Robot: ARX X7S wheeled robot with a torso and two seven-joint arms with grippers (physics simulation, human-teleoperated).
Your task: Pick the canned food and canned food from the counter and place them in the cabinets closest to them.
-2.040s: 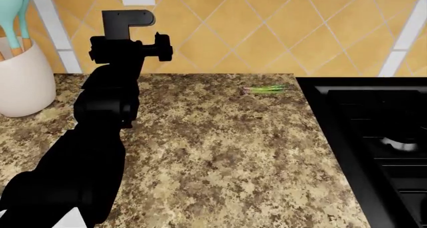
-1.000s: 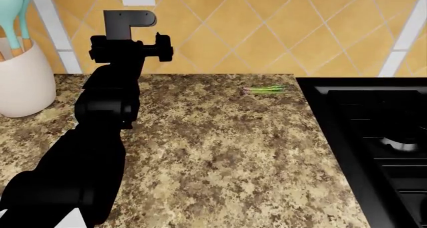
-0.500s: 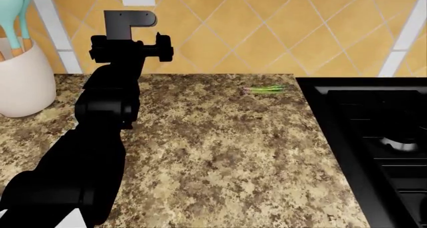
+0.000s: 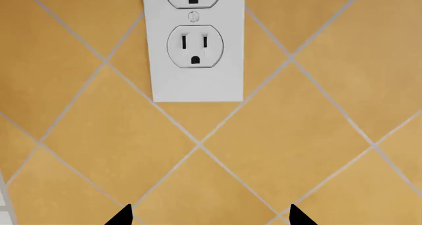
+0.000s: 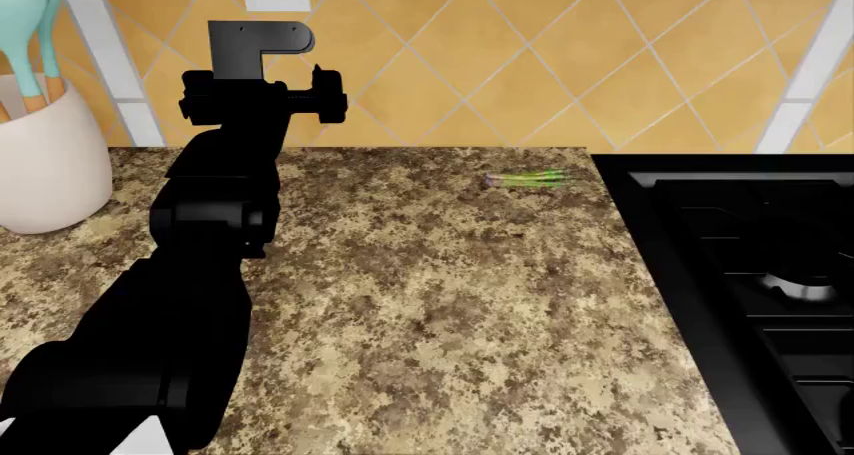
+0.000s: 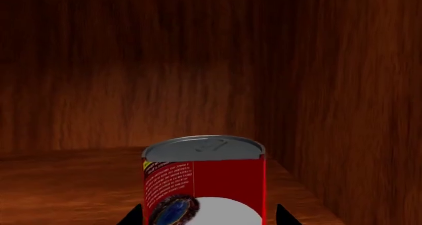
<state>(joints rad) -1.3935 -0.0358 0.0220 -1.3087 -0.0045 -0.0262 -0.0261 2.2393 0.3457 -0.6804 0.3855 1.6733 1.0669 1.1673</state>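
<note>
A white utensil crock [image 5: 47, 160] stands at the counter's [image 5: 441, 305] left edge. The left end effector [image 4: 207, 216] is raised before a wall outlet [image 4: 193, 44], its tips apart and empty. Asparagus [image 5: 529, 178] lies near the stove [image 5: 747, 275]. The right end effector [image 6: 205, 216] brackets the can [image 6: 203, 178], upright on a wooden cabinet shelf [image 6: 66, 185]; whether it grips cannot be told.

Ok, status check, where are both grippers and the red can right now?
Left gripper open, empty, facing the wall outlet. Right gripper inside the wooden cabinet, jaws either side of the upright red can; grip unclear. Nothing in the way.
</note>
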